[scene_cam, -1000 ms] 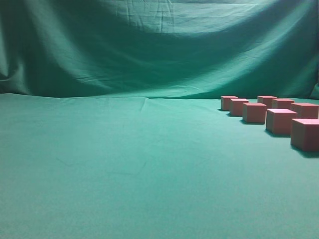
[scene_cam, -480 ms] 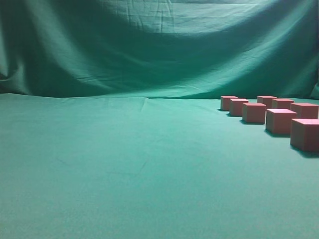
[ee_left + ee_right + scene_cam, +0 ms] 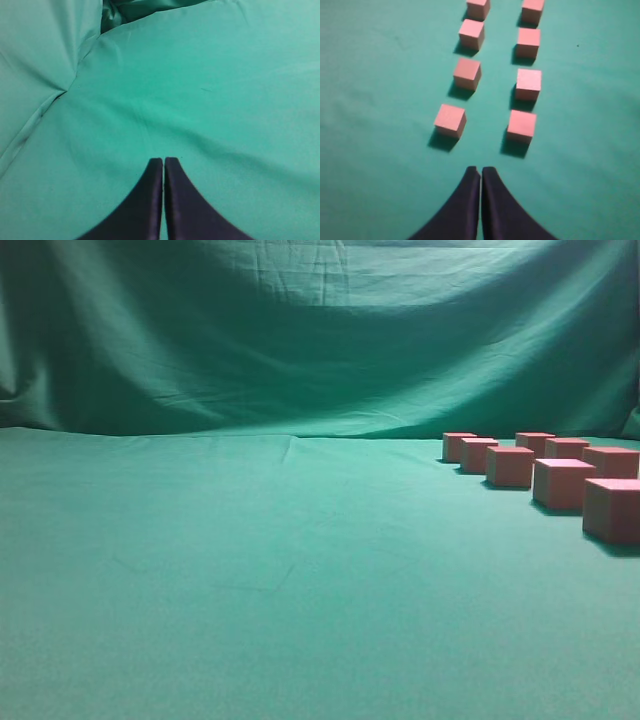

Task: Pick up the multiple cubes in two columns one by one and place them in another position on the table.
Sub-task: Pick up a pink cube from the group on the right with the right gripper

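Note:
Several pinkish-red cubes (image 3: 562, 483) stand in two columns at the far right of the green table (image 3: 250, 570). In the right wrist view the two columns run away from me, with the nearest cubes at left (image 3: 450, 120) and at right (image 3: 522, 125). My right gripper (image 3: 481, 171) is shut and empty, hovering just short of them, centred between the columns. My left gripper (image 3: 164, 161) is shut and empty over bare green cloth. Neither gripper shows in the exterior view.
The green backdrop (image 3: 320, 330) hangs behind the table. In the left wrist view a fold of cloth (image 3: 75, 75) marks where the backdrop meets the table. Bare cloth fills the left and middle of the table.

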Robot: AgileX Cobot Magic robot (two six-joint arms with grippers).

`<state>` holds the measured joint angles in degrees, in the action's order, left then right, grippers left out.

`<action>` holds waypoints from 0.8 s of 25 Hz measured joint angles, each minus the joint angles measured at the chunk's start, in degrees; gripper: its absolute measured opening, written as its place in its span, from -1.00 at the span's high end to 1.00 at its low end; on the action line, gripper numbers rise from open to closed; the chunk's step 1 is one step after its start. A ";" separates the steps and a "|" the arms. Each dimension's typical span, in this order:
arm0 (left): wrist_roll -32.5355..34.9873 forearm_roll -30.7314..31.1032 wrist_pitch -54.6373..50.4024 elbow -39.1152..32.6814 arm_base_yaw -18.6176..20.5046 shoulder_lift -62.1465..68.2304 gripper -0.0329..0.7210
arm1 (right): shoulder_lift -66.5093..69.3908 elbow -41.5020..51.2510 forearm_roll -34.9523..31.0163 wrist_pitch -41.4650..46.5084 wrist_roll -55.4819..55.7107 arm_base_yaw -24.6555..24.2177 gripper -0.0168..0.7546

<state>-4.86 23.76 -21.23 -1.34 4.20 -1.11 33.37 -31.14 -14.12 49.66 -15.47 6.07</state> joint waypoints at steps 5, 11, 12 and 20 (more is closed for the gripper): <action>0.00 0.00 0.00 0.00 0.00 0.00 0.91 | 10.40 -6.93 -0.94 5.09 -1.67 2.43 0.96; 0.00 0.00 0.00 0.00 0.00 0.00 0.91 | 22.98 -9.62 1.44 4.29 4.49 10.11 0.96; 0.00 0.00 0.00 0.00 0.00 0.00 0.91 | 25.46 -10.25 2.70 4.18 6.71 11.41 0.96; 0.00 0.00 0.00 0.00 0.00 0.00 0.91 | 41.57 -14.67 10.46 -3.03 17.69 15.69 0.96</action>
<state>-4.86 23.76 -21.23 -1.34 4.20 -1.11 74.94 -45.81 -3.66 46.62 2.22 21.76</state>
